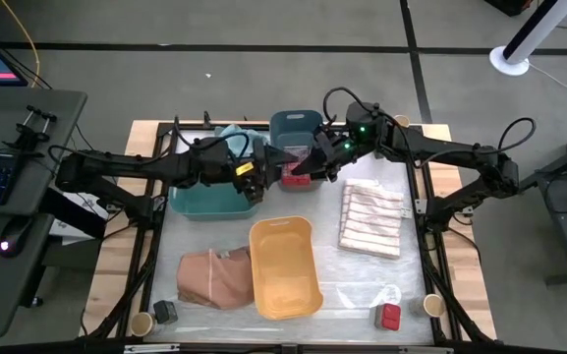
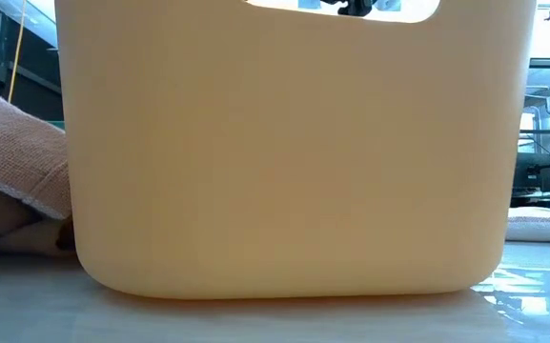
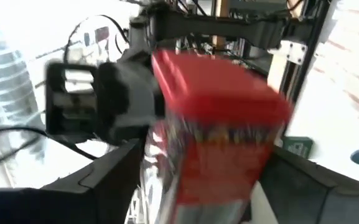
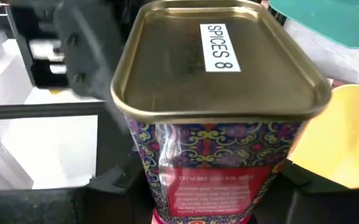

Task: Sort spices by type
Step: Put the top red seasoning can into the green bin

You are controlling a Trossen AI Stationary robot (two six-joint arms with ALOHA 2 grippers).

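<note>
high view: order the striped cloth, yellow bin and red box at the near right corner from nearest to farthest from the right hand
From the right hand, seen from above:
1. striped cloth, just right of it and slightly toward the table's near side
2. yellow bin, mid-table, toward the near edge
3. red box, at the near right corner, next to a tan jar

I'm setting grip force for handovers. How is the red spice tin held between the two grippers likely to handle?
The red spice tin looks like rigid metal, so it probably won't flex. Its glossy printed sides may be slippery. The flat rectangular base suggests it won't roll, though being tall it could tip. The right gripper holds it.
</note>
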